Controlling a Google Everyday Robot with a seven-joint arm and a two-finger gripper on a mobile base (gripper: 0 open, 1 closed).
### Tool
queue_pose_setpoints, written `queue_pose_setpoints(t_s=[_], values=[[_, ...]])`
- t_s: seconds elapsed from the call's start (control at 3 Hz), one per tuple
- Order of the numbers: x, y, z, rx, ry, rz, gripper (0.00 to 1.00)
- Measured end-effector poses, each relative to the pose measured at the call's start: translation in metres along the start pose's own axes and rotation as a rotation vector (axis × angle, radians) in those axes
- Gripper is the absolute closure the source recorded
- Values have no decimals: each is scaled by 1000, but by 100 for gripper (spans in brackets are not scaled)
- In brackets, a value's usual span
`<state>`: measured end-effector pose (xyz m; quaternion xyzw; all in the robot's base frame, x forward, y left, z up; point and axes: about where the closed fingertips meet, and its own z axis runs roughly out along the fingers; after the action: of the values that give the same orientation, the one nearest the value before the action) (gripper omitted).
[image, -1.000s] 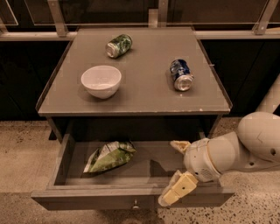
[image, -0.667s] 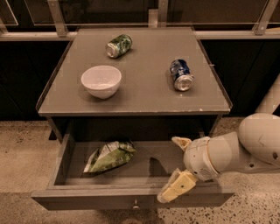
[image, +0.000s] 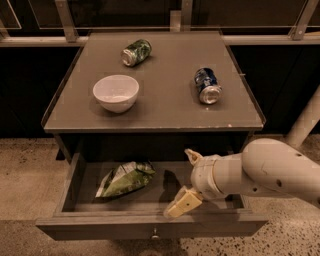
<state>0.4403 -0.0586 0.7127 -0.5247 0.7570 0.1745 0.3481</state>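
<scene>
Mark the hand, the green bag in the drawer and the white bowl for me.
hand (image: 186, 180), camera view, over the right side of the drawer (image: 100, 226), midway between its open fingertips.
green bag (image: 125, 178), camera view, middle of the crumpled bag.
white bowl (image: 116, 102), camera view, front outer wall.

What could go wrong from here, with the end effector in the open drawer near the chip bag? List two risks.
1. The end effector, open, sits over the right side of the drawer, with one finger close to the front wall; it might knock against it.
2. A jolt to the table could set the blue can or the green can rolling, since both lie on their sides.
</scene>
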Motion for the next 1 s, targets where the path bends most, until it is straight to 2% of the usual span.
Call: queue_pose_setpoints(t_s=[0.33,1.0], values=[[3,-7,-1,8,-13,25,0],[-15,2,42,-144,-53,12,0]])
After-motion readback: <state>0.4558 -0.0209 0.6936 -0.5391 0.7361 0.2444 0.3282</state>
